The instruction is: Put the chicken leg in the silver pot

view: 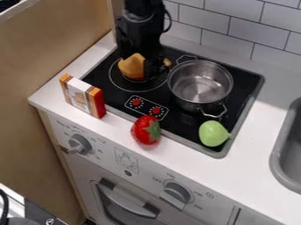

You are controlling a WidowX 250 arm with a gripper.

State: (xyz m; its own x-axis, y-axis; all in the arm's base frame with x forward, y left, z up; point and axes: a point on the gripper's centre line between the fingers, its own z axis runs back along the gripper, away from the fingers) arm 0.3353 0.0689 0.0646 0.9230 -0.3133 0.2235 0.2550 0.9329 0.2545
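The toy food comes to three pieces: one chicken leg (132, 67), one strawberry (144, 130) and one green pear (213, 133). Alongside these there are one silver pot (195, 90) with two wire handles (213, 110), one box (83, 97), one robot arm (138, 30) and one black stovetop (176, 124) marked with two red dials (136, 102). The kitchen unit also has one counter (262, 127), one sink (278, 161), two grey knobs (176, 194), and one oven door (101, 210) with one handle (126, 202).
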